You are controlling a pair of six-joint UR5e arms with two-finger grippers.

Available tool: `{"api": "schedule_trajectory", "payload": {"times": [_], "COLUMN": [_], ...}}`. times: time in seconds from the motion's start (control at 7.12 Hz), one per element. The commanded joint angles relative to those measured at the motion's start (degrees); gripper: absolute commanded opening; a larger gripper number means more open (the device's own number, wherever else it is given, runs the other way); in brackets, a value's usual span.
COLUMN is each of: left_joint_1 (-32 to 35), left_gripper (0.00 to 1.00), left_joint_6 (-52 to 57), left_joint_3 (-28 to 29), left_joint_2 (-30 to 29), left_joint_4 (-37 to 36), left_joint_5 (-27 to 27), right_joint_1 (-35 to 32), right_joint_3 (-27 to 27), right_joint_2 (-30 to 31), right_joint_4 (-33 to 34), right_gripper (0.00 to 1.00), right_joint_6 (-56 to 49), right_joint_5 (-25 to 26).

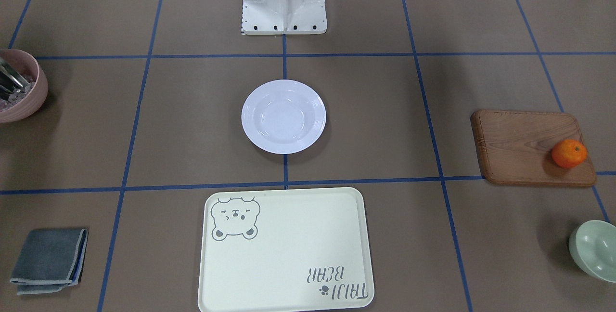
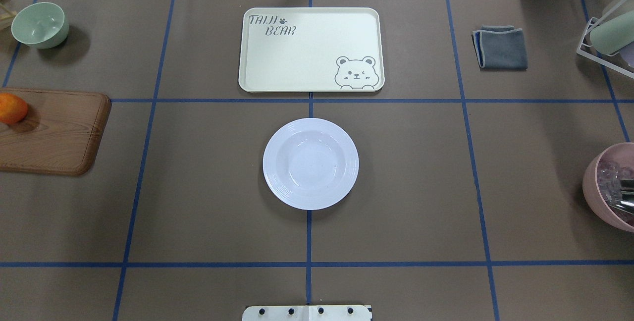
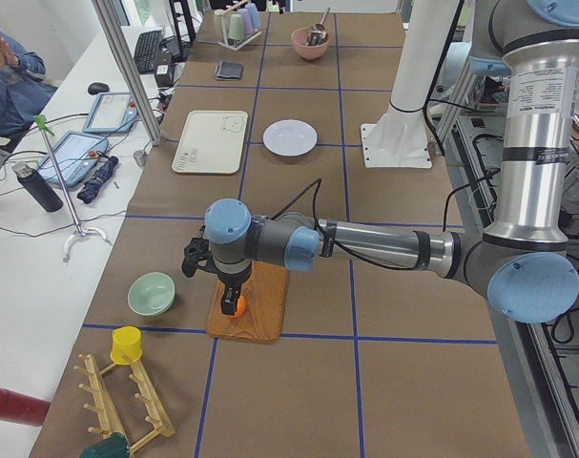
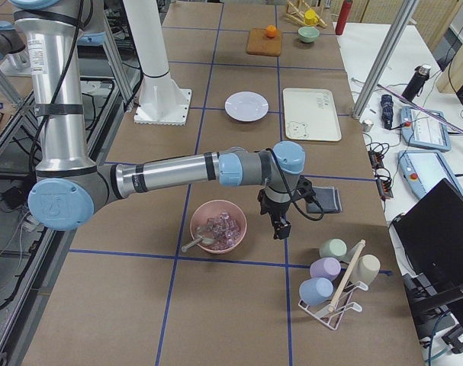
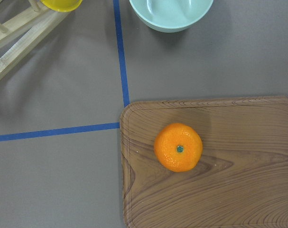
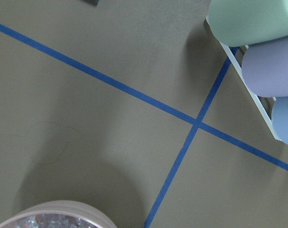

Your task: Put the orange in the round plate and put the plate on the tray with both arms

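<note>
Orange (image 1: 569, 153) on wooden board (image 1: 515, 146), clear cubes (image 4: 218, 226) in pink bowl (image 4: 216, 250), left gripper (image 3: 231, 292) and right gripper (image 4: 279, 229) aperture indiscernible

Lab: robot arms (image 3: 384, 246), tape-gridded table (image 2: 198, 187)

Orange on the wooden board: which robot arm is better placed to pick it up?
Left. The left tool hangs right above the orange on the wooden board; the right tool is far off, beside the pink bowl at the table's other end.
</note>
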State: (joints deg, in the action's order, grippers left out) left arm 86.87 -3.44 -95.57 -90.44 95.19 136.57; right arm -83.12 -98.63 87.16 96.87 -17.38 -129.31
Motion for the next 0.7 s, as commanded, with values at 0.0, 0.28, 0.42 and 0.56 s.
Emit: {"api": "schedule_trajectory", "payload": {"times": [0.0, 0.28, 0.42, 0.56], "left_joint_1": [-0.2, -0.3, -0.6, -1.7], "left_gripper": [0.98, 0.98, 0.98, 0.98], "left_joint_6": [-0.1, -0.2, 0.0, -0.1], "left_joint_3": [-0.1, -0.1, 0.0, 0.0], "left_joint_2": [0.2, 0.2, 0.2, 0.0], "left_joint_4": [0.0, 0.1, 0.1, 0.3], "left_joint_5": [0.0, 0.0, 0.0, -0.2], "right_joint_1": [0.1, 0.1, 0.1, 0.1], "right_joint_3": [-0.5, -0.9, -0.6, -0.6], "right_joint_2": [0.0, 0.0, 0.6, 0.6], "right_joint_4": [0.0, 0.1, 0.1, 0.1], "right_gripper": [1.00, 1.00, 1.00, 1.00], "right_joint_6": [0.5, 0.5, 0.5, 0.5], "right_joint_5": [-0.7, -1.6, -4.2, -5.6]}}
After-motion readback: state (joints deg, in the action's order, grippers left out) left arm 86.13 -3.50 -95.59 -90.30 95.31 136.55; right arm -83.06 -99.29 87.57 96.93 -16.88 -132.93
